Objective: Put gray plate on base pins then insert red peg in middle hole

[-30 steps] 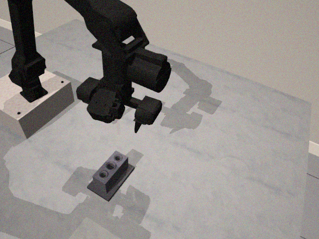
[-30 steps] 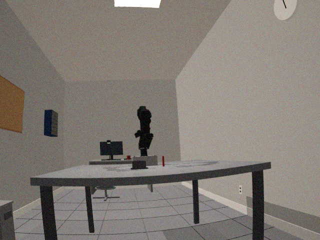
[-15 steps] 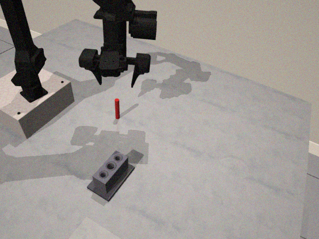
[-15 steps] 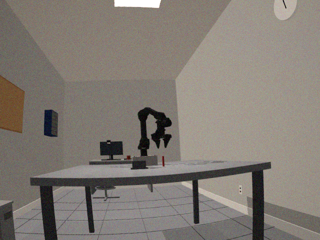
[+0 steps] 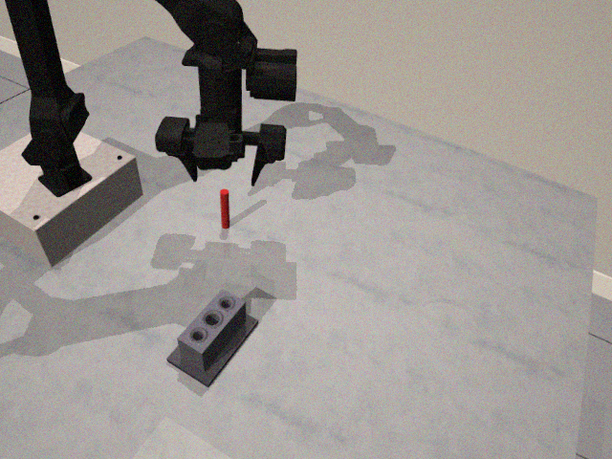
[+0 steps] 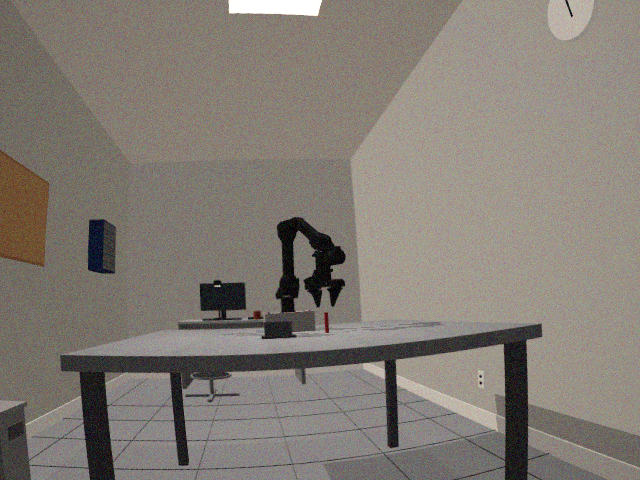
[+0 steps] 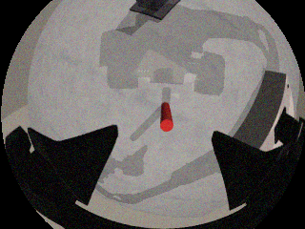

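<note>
The gray plate (image 5: 206, 327) (image 6: 278, 329), a block with three holes in a row, sits flat and level on the dark base (image 5: 190, 369) (image 7: 152, 12). The holes are too dark and small to make out whether there are pins in them. The middle hole shows no peg. The red peg (image 5: 225, 209) (image 6: 326, 322) (image 7: 166, 114) stands upright on the table, away from the plate toward the arm's side. My gripper (image 5: 224, 182) (image 6: 325, 305) (image 7: 167, 134) is open and empty, pointing down above the peg. In the wrist view the peg's top lies between the fingertips, with space on both sides.
The arm's pale mounting block (image 5: 94, 217) (image 7: 262, 110) stands on the table (image 5: 395, 320) (image 6: 413, 346) to the left of the peg in the top view. The plate and base stand nearer that camera than the peg.
</note>
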Available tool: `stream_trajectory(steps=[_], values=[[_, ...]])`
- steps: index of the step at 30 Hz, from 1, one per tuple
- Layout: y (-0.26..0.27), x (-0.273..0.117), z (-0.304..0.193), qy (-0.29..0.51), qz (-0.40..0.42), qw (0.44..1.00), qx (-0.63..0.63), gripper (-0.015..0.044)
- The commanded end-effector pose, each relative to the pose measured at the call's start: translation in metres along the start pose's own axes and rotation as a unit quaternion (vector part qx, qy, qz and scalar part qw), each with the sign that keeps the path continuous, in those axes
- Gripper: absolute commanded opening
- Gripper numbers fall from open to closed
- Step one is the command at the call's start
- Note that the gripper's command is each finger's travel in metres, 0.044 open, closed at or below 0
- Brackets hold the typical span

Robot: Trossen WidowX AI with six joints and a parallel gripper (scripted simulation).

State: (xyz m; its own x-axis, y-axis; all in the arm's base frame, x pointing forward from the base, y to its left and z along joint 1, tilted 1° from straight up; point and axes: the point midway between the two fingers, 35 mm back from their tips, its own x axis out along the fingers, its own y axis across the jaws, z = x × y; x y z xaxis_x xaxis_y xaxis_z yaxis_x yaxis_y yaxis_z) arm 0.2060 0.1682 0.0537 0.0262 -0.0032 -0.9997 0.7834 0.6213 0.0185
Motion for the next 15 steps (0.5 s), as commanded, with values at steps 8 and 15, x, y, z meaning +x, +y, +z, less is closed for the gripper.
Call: stream_trajectory(steps=[8,15], values=[[0.0,0.017,-0.001,0.002,-0.002,1.0,0.002,0.044],[0.0,0.028,-0.002,0.002,-0.002,1.0,0.002,0.044]])
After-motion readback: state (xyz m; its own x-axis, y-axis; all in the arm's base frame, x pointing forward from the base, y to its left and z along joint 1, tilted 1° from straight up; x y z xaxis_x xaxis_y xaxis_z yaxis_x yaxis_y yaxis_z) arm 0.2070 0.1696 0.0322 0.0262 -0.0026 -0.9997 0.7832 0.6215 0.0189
